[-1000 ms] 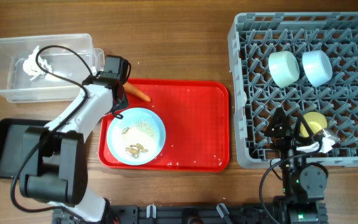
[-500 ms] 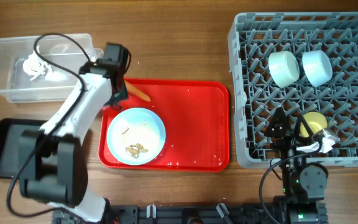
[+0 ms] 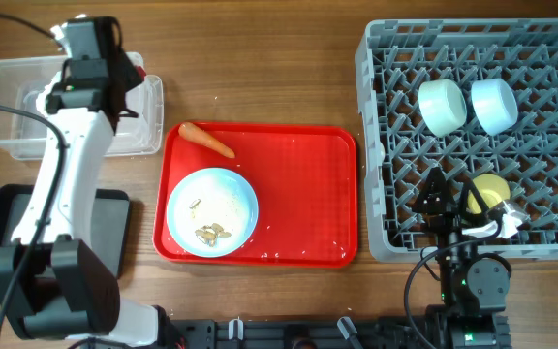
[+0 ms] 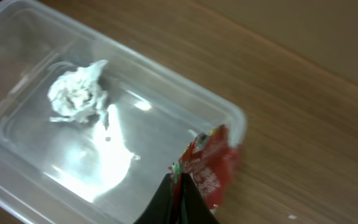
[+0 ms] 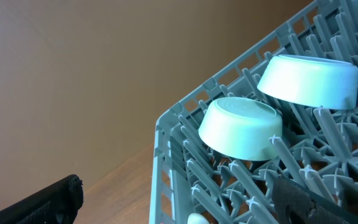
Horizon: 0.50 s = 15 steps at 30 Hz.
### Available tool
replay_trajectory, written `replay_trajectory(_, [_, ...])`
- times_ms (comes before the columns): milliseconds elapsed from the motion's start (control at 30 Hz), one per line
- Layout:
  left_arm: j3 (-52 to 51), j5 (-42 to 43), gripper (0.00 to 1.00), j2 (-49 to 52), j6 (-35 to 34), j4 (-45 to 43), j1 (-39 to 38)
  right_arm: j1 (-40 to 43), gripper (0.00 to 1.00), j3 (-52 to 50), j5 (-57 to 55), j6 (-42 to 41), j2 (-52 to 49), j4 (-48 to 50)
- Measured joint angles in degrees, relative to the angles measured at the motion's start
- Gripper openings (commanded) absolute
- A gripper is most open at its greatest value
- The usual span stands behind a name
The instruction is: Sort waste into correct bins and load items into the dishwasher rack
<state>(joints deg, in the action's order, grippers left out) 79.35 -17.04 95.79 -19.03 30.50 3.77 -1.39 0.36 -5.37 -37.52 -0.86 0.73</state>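
The left gripper [image 4: 178, 184] is pressed together on the wrapper [image 4: 211, 167], pinching it at its lower edge so that the crinkled red body stands out beyond the fingertips. In the left wrist view the wrapper hangs at the rim of the tub [image 4: 166, 84], at the tub's right end, and part of it seems to lie over the rim, not over the floor. The open floor of the tub runs away from the gripper toward the tissue [image 4: 76, 94], which lies inside near the far end. The tub's long axis runs left to right across the table, so the way into it is leftward along that axis (a short way, by the look of it). I judge that a release here risks the wrapper catching on the rim or falling outside it.

The carrot [image 3: 207, 141] lies on the red tray [image 3: 308, 194], near the left arm and well apart from the right. The right gripper [image 3: 453, 199] is spread and holds nothing, over the near edge of the rack [image 3: 381, 145].
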Motion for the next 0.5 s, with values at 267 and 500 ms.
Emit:
replay_trajectory(267, [0.0, 4.6, 0.64, 2.0, 2.1, 2.2, 2.6, 0.0, 1.0, 0.0, 0.0, 0.0, 0.0, 0.0])
replay_trajectory(500, [0.0, 22.2, 0.68, 2.0, 5.7, 8.9, -5.0, 0.0, 1.0, 0.0, 0.0, 0.0, 0.0, 0.0])
